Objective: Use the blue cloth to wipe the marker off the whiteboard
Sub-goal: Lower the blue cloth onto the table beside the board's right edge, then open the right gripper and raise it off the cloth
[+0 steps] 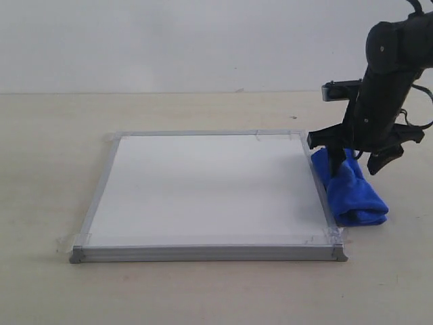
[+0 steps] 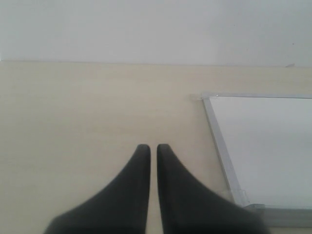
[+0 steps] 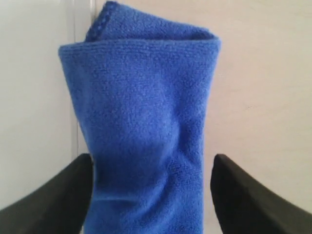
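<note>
The whiteboard (image 1: 203, 186) lies flat on the table, and its white face shows no marker line in any view. Just off the board's right edge lies the blue cloth (image 1: 356, 198), folded into a long bundle. My right gripper (image 1: 357, 162) stands open over the cloth's far end, one finger on each side. In the right wrist view the blue cloth (image 3: 146, 97) fills the space between the fingers of the right gripper (image 3: 152, 163), with a gap on one side. The left gripper (image 2: 152, 148) is shut on nothing, over bare table beside a corner of the whiteboard (image 2: 263, 146).
Pale wooden table (image 1: 54, 135) surrounds the board, with a white wall (image 1: 169, 40) behind it. Clear tape holds the board's corners (image 1: 336, 235). The left arm is out of the exterior view.
</note>
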`<control>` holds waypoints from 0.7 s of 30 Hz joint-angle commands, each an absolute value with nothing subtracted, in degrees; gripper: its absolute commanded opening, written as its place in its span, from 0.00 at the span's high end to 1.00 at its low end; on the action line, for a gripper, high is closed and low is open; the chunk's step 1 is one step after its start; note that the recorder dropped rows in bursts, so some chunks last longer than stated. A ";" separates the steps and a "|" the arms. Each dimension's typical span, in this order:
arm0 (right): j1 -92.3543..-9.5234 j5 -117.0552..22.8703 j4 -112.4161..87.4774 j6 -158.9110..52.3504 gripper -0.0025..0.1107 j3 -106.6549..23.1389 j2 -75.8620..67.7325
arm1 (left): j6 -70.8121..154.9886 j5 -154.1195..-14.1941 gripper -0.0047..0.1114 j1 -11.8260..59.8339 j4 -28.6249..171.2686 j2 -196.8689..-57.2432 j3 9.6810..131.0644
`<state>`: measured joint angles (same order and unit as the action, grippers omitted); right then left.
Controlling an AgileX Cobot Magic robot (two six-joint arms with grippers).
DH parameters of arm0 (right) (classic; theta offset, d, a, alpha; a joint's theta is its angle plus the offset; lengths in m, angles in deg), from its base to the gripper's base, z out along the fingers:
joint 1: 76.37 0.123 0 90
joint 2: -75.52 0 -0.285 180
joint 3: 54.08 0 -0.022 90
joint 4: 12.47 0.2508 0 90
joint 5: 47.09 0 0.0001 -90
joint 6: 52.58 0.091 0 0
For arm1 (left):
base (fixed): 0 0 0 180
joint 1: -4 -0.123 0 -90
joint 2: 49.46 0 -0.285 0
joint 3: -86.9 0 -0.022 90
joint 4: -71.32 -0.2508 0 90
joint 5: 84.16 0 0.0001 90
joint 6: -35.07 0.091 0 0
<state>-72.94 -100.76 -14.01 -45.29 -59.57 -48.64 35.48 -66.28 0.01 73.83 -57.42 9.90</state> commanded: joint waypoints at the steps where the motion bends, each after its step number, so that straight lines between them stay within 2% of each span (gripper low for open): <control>1: -72.88 -102.68 -14.14 -45.97 0.44 -62.80 -45.07 | 35.50 -66.82 0.92 -0.06 73.65 -57.24 9.68; 4: -72.88 -102.97 -12.47 -46.02 0.45 -63.67 -43.36 | 35.50 -66.82 0.92 -0.06 73.65 -57.24 9.68; 5: -72.88 -102.98 -12.47 -46.02 0.50 -63.62 -42.89 | 35.50 -66.82 0.92 -0.06 73.65 -57.24 9.68; 7: -72.88 -103.65 -12.16 -46.02 0.69 -63.62 -42.87 | 35.50 -66.82 0.92 -0.06 73.65 -57.24 9.68; 9: -72.88 -103.81 -12.16 -47.05 0.98 -63.47 -42.87 | 35.50 -66.82 0.92 -0.06 73.65 -57.24 9.68; 21: -72.88 -103.45 -11.55 -46.76 0.97 -60.89 -42.87 | 35.50 -66.82 0.92 -0.06 73.65 -57.24 9.68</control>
<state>-72.94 -104.22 -11.80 -46.50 -62.76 -43.23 35.48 -66.28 0.01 73.83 -57.42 9.90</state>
